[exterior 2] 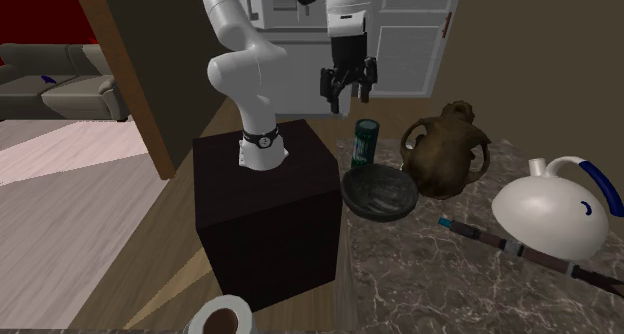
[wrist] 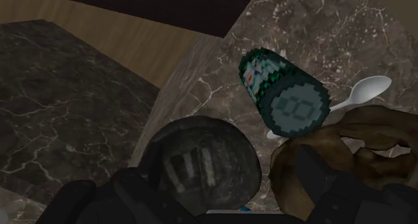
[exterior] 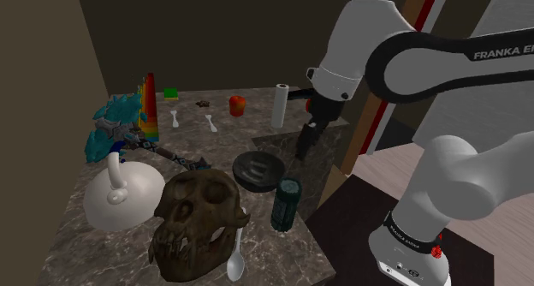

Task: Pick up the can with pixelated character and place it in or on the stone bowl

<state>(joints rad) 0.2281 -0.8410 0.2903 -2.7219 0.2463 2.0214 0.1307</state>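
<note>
Standing upright, green can (exterior: 286,204), axis vertical, beside bowl (exterior: 255,181)

The surface (exterior: 77,246) is a dark brown slab with pale marble veining. At its edge on the shoulder view's right, a dark green can (exterior: 286,203) stands upright. Just behind the can sits a dark, shallow bowl (exterior: 263,170).

A brown ape skull (exterior: 195,220) rests beside the can, and a white spoon (exterior: 237,254) lies between the two. A white teapot (exterior: 120,194) sits at the skull's other side. A long dark staff (exterior: 163,153) with blue bands lies behind the teapot.

The following stand farther back:
- a rainbow stacking cone (exterior: 150,109)
- a blue crystal cluster (exterior: 115,126)
- a green block (exterior: 171,93)
- two small white pieces (exterior: 175,118)
- a red-orange apple-like object (exterior: 237,105)
- an upright white roll (exterior: 280,104)
</note>
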